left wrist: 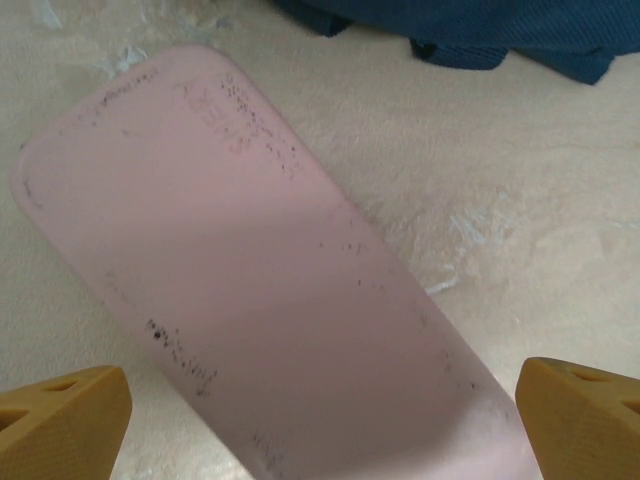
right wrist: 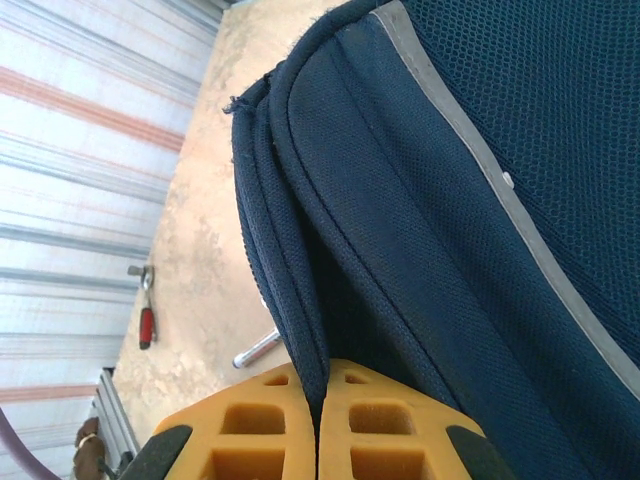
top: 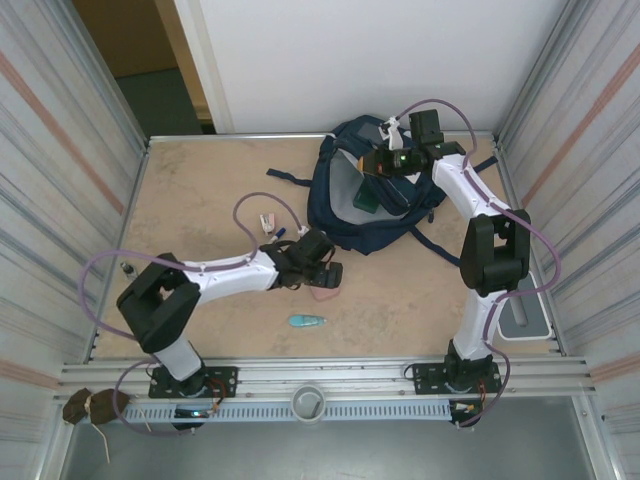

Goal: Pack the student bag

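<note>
The navy student bag (top: pixel 345 215) lies open at the back of the table, with a dark green item (top: pixel 369 201) inside. My right gripper (top: pixel 380 163) is shut on the bag's upper fabric rim (right wrist: pixel 300 250), and the cloth is pinched between the yellow fingertips (right wrist: pixel 250 420). My left gripper (left wrist: pixel 325 425) hangs open just above a flat pink oblong case (left wrist: pixel 260 290) lying on the table. Its two yellow fingers (left wrist: pixel 60 420) stand wide apart on either side of the case's near end, touching nothing. From above, the left gripper (top: pixel 322 272) covers most of the pink case (top: pixel 323 294).
A teal pen-like item (top: pixel 307 321) lies near the front. Small items (top: pixel 267 222) sit left of the bag, and a red-handled tool (right wrist: pixel 146 325) lies by the left wall. A white and grey tray lies at the right edge. Corrugated walls close in both sides.
</note>
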Robot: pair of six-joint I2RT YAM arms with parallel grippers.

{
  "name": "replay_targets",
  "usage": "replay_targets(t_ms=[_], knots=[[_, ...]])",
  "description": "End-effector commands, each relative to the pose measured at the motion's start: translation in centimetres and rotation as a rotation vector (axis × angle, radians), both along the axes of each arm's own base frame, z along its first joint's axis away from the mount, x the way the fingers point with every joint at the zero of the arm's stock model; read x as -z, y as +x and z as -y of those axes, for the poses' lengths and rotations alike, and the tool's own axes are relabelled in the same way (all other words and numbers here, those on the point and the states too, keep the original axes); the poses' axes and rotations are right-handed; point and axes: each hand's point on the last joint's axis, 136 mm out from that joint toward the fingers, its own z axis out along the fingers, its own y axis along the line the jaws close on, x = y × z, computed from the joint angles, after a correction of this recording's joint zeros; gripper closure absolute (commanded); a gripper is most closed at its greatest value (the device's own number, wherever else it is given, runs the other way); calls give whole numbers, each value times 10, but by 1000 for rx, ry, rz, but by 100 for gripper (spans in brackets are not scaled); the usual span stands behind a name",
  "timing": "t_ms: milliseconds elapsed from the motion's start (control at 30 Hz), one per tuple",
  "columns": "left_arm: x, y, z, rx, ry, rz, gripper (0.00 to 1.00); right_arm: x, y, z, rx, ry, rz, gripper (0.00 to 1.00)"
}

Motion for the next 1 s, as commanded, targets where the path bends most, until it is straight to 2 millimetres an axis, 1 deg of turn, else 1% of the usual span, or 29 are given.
replay_targets(t_ms=[0,100,167,400,633,867,967], knots=[[6,11,-7,-71,80,32,1,-2,-1,3,3,34,-14,100],[19,12,1,-65,94,11,1,-1,-2,2,-2,41,-16,100],[25,11,1,-68,112,2,1,1,-3,3,-2,42,-18,100],[28,2,-28,-111,178,10,1,1,-2,3,-2,47,-17,100],[37,-1,-37,-116,123,-50,3,5,-2,3,0,47,-26,100],[29,2,-52,-130,125,-45,2,6,-3,5,6,42,-28,100],[31,1,-55,-117,130,-47,4,6,-3,6,8,42,-29,100]])
